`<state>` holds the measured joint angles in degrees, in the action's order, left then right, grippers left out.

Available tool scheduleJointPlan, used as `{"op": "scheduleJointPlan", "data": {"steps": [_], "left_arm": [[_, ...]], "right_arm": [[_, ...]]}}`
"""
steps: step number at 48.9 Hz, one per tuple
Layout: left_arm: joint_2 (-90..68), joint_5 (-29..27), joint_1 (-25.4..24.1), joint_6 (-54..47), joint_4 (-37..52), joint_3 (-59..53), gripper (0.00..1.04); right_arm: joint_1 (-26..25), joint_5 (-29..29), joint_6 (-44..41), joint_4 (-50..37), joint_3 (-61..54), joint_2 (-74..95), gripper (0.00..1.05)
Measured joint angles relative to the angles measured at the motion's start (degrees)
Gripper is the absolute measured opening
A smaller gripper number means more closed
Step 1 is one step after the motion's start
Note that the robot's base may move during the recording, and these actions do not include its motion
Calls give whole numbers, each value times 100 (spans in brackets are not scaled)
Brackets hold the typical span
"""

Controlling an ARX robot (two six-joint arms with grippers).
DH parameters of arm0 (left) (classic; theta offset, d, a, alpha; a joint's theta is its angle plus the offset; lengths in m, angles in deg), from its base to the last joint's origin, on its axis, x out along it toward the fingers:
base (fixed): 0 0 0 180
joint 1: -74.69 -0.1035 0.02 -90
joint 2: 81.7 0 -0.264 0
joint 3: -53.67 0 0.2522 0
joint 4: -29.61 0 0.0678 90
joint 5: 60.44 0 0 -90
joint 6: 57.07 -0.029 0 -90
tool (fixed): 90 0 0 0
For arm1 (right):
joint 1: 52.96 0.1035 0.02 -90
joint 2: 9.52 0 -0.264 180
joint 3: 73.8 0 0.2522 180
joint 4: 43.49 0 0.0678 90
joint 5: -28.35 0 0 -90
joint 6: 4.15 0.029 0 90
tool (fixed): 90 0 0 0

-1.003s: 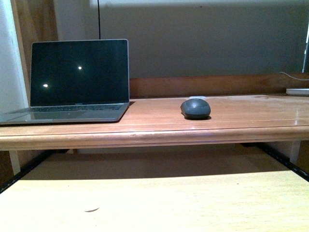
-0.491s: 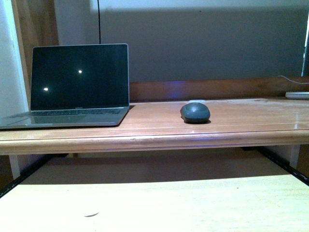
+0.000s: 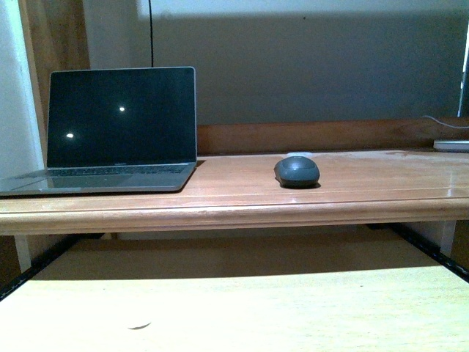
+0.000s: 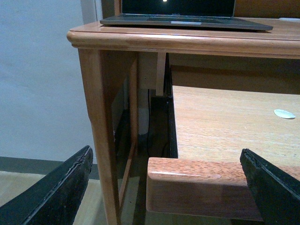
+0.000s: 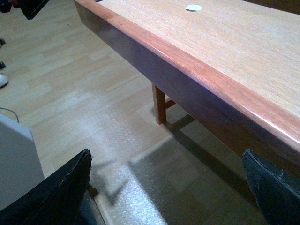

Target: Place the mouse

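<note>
Both jaws wide open, empty; mouse [image 3: 297, 171] and laptop on desk [image 3: 242, 198].

Mouse [image 3: 297, 171]: dark grey, plain, no pattern seen. Laptop [image 3: 110, 132]: silver-grey body, black screen w/ two small white light spots. Desk top [image 3: 242, 192]: reddish-brown wood, glossy, faint grain. Pull-out shelf [image 3: 234, 304] below: pale yellow-tan wood, fine straight grain, w/ a reddish-brown front edge in the wrist views. Small white oval mark [image 4: 284, 114] on the shelf. Wall [image 3: 315, 66] behind: grey, lighter strip at top. Floor [image 5: 93, 103]: light beige wood-look planks. Left gripper [image 4: 168, 187] fingers: black, matte. Right gripper [image 5: 168, 187] fingers: black, too. Desk leg [image 4: 101, 136]: same reddish-brown wood.
</note>
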<state>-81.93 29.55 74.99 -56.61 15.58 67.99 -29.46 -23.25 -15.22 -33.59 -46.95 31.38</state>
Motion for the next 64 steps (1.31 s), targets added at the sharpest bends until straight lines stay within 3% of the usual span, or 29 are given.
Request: {"op": "scheduleJointPlan", "data": {"steps": [7,18,29,55,64], "left_arm": [[0,0,0,0,0,0,97],[0,0,0,0,0,0,97],[0,0,0,0,0,0,97],[0,0,0,0,0,0,97],[0,0,0,0,0,0,97]], "right_arm": [[426,-382,120,-439,9,544,97],[682,-1008,376,-1545,212,1617,97],[546,-2450,1075,-2752,1187,3248,97],[551,-4645,1696,-2708,3447,5582,97],[514,-4673,1928,-2660,3497,5571,97]]}}
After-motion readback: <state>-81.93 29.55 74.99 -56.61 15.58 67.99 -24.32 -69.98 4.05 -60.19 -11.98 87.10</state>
